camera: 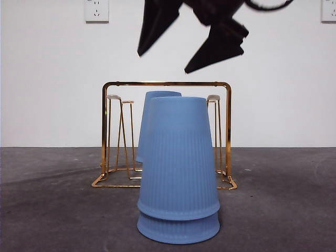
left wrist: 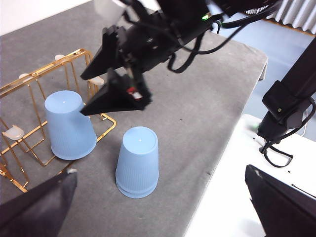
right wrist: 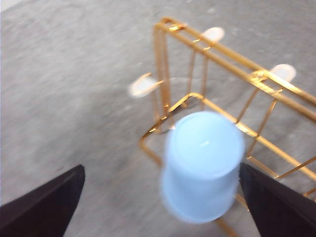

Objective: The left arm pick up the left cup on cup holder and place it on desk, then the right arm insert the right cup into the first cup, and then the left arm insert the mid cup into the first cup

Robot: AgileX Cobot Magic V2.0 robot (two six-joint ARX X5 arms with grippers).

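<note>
Front view shows two blue cups nested upside down [camera: 178,173] on the table [camera: 52,199], directly below the right end effector [camera: 173,50], whose jaws are spread wide and hold nothing. By the left wrist view the same end effector [left wrist: 98,91] hangs above and between the nested pair [left wrist: 137,160] and the cup holder [left wrist: 29,84]. The right cup is judged to be inserted already, so the step in hand is taken to be the fetching of the mid cup [left wrist: 69,126] by the right arm.

For this to be done well, the right end effector should be brought onto the mid cup, one jaw on each side, and closed. The left end effector [left wrist: 158,217] is wide open, empty, and apart from both cups. The mid cup should be gripped on its wall and raised vertically until its prong is cleared, so that the light wire frame is not dragged. It should then be lowered squarely over the stack.

Counted: three cups, two nested and one on the holder; one holder, with three bare white-tipped prongs seen in the right wrist view [right wrist: 143,85]; two end effectors.
</note>
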